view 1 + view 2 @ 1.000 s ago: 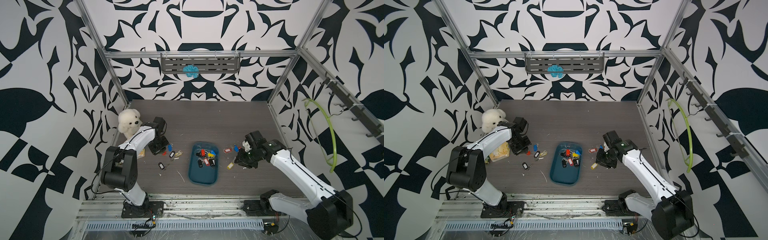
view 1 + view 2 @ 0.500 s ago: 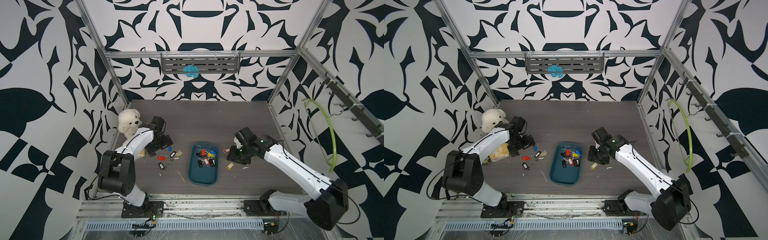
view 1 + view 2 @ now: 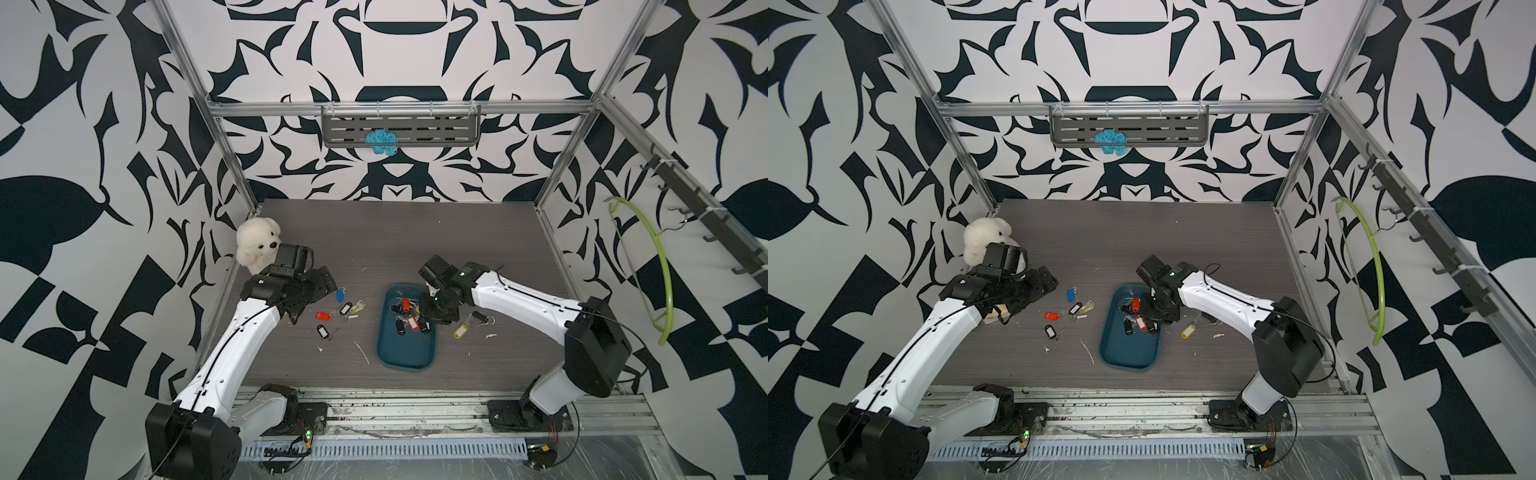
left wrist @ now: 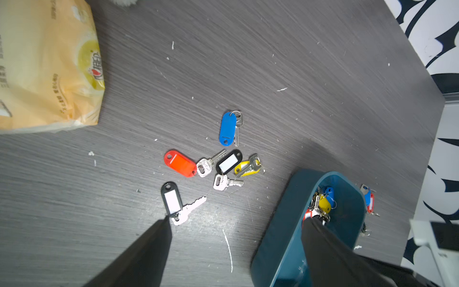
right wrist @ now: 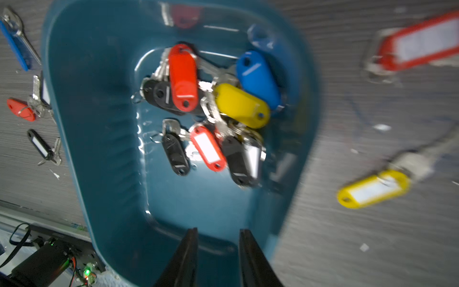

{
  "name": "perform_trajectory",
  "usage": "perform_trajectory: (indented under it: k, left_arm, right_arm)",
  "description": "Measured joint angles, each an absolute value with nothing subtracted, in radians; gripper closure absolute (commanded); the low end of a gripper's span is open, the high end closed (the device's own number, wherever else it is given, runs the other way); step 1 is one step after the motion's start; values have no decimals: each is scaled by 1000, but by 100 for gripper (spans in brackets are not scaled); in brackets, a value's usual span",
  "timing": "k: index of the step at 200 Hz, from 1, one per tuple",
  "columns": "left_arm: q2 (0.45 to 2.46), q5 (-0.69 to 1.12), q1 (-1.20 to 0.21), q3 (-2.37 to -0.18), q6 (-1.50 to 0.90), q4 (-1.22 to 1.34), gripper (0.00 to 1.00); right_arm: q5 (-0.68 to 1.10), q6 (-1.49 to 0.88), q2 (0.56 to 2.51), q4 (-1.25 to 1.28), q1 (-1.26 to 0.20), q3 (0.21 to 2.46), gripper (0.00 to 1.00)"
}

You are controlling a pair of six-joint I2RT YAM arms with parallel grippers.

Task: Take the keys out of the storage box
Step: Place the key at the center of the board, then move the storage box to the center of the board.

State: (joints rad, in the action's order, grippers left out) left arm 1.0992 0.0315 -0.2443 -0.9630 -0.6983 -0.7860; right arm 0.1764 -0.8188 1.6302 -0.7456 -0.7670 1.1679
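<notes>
The left fingers [image 4: 149,251] gape empty. Five keys [image 4: 228,162] lie on the surface [image 4: 298,74] just beyond their tips, clear of the storage box [image 4: 278,236]. The right fingers [image 5: 185,258] hang slightly parted over the box, grasping nothing. The remaining heap lies ahead of them and is likely the next pick.

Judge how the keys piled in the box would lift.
Likely floppy: the keys hang loosely off their tags, so one would dangle. They lie piled and overlapping in the storage box, so neighbours may drag along. Glossy tags may slip.
</notes>
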Motion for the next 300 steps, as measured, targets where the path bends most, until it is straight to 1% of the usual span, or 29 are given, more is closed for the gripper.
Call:
perform_trajectory:
  k: [38, 70, 97, 119, 157, 192, 248, 300]
  left_arm:
    - [1085, 47, -244, -920, -699, -783, 10]
    - [1080, 51, -245, -916, -698, -781, 10]
    - [1080, 54, -245, -916, -697, -781, 10]
    - [1080, 55, -245, -916, -690, -780, 10]
    - [1079, 60, -245, -904, -678, -776, 9]
    - [1079, 65, -245, -904, -660, -774, 9]
    - [1079, 71, -245, -904, -627, -774, 9]
    - [1079, 75, -245, -897, -601, -772, 8]
  right_arm:
    - [177, -843, 1748, -703, -810, 1241, 65]
    - [168, -876, 1818, -690, -820, 1308, 70]
    - [152, -938, 1867, -691, -820, 1361, 70]
    - [147, -997, 1900, -695, -821, 1397, 68]
    - [144, -1085, 1966, -715, -828, 1462, 60]
    - [146, -1142, 1998, -734, -834, 1474, 59]
    - [149, -1201, 2004, -738, -835, 1470, 63]
    - [137, -1217, 2011, -735, -835, 1471, 65]
